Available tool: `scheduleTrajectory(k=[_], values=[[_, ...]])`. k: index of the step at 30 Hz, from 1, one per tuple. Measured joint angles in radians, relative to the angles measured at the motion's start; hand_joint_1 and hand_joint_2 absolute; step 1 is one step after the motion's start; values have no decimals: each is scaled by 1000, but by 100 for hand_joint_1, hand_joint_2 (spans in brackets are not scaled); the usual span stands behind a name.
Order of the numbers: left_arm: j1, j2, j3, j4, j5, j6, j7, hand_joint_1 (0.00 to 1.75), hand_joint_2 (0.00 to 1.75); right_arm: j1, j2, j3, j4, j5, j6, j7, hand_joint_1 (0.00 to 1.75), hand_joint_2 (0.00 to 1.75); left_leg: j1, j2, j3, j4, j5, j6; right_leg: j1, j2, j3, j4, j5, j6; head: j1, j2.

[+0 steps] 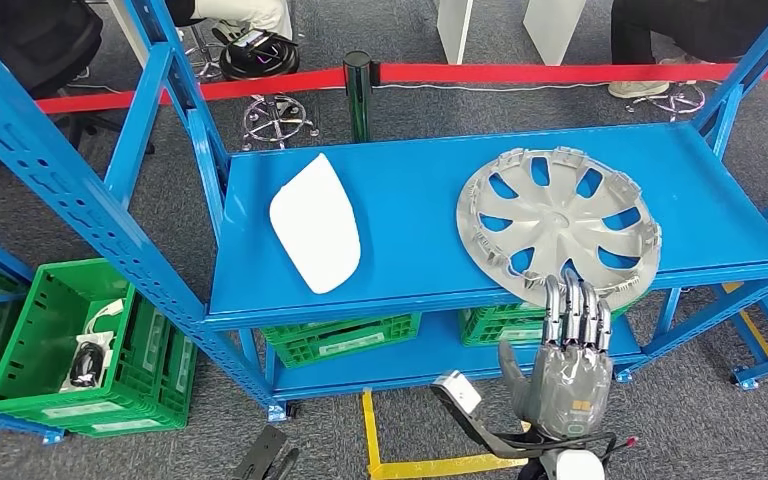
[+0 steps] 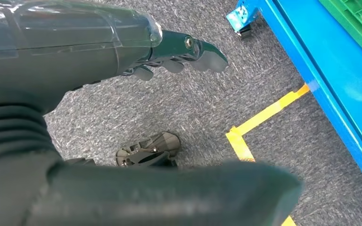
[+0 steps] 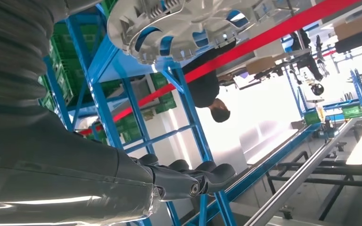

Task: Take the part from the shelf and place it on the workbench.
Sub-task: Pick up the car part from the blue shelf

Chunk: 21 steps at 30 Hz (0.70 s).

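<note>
A silver wheel cover (image 1: 558, 222) lies flat on the right half of the blue shelf's top board (image 1: 410, 210), its near rim overhanging the front edge. A white curved part (image 1: 315, 225) lies on the left half. My right hand (image 1: 570, 350) is raised in front of the shelf with its fingers straight and together, their tips just at the wheel cover's near rim, holding nothing. The right wrist view shows this hand (image 3: 179, 181) apart from the wheel cover (image 3: 169, 23). My left hand (image 2: 99, 47) hangs low over the carpet, empty, fingers apart from the thumb.
Green crates (image 1: 340, 335) sit on the lower shelf, and another (image 1: 80, 350) with dark cabled items stands at the left. A red barrier belt (image 1: 520, 72) on a black post (image 1: 358, 90) runs behind, with seated people beyond. Yellow tape (image 1: 372, 430) marks the floor.
</note>
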Motion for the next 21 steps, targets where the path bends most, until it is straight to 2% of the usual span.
scheduleTrajectory(k=[6, 12, 21], values=[[0, 0, 0, 0, -3, 0, 2, 0, 0, -2, -14, -4, 6, -22, 0, 4, 0, 175, 0, 0, 0, 0, 0, 0, 0, 0, 0, 0, 0, 0, 0, 0], [0, 0, 0, 0, -15, -6, 12, 0, 0, -34, -77, -66, 61, -190, 0, -33, 0, 175, -1, -1, 1, 0, 0, 0, 0, 0, 2, 0, 0, 0, 0, 0], [-1, 1, 0, 0, -19, -12, 16, 0, 0, -53, -124, -113, 109, -220, 3, -28, 0, 175, -1, -3, 2, 0, 0, 0, 0, 0, 2, -1, 0, 0, 0, 0]])
